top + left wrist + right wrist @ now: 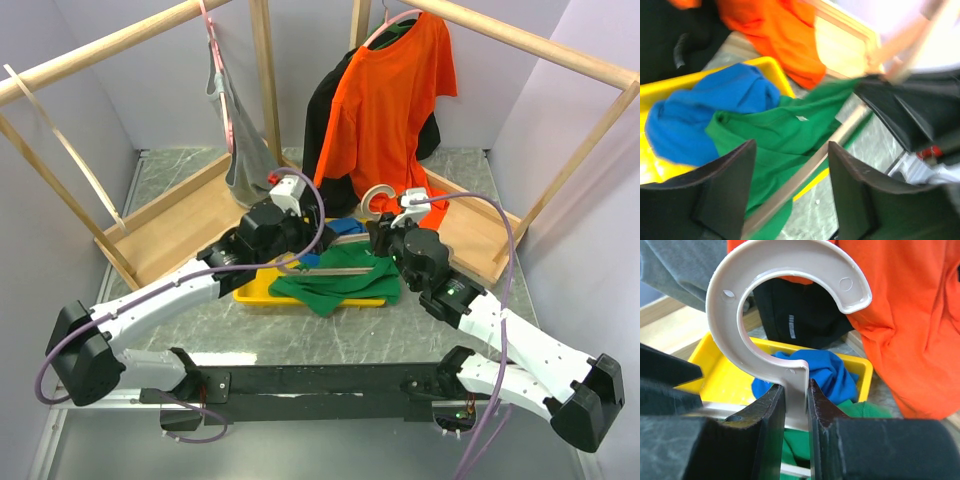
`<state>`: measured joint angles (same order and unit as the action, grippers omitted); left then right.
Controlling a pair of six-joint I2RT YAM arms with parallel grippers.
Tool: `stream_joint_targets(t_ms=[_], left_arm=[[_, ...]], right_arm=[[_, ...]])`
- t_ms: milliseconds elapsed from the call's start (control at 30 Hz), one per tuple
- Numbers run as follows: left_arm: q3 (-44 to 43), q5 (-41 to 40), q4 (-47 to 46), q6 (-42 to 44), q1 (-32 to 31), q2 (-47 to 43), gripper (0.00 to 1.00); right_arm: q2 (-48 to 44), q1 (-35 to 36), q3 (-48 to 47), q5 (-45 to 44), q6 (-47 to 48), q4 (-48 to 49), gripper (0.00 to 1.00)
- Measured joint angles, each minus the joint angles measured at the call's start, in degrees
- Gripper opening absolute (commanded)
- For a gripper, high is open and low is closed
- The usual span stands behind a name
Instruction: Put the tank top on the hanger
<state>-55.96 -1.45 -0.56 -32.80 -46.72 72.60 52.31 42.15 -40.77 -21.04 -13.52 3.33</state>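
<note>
The bright green tank top lies crumpled over the front edge of the yellow tray and also shows in the left wrist view. The pale hanger stands with its hook up and its bar lying across the top. My right gripper is shut on the stem below the hook. My left gripper is open. In the left wrist view the hanger's bar runs diagonally between its fingers, over the green fabric.
A yellow tray holds a blue garment. An orange T-shirt and a black garment hang behind it. A grey tank top hangs on a pink hanger at the back left. A wooden rack frame surrounds the area.
</note>
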Motion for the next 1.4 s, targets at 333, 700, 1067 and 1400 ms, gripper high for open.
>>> stream_joint_targets(t_ms=[333,700,1067,1400], left_arm=[[-0.74,-4.72,5.22,-9.33,11.19,5.18,0.48],[-4.94,6.25,4.52,-11.3,12.94,20.76,0.48],[-5.42,9.4,1.11,-13.62,11.08,26.08,0.47],[-5.77,9.79,-0.63,-14.93,10.73,26.82,0.25]], right_arm=[[-0.22,1.86,0.07,-1.9,0.57,-1.22,0.0],[-0.22,2.51,0.07,-3.61,0.81,-1.31,0.0],[-0.22,2.84,0.07,-6.21,0.76,-2.03,0.0],[0.26,2.89,0.07,-7.76,0.55,-2.99,0.0]])
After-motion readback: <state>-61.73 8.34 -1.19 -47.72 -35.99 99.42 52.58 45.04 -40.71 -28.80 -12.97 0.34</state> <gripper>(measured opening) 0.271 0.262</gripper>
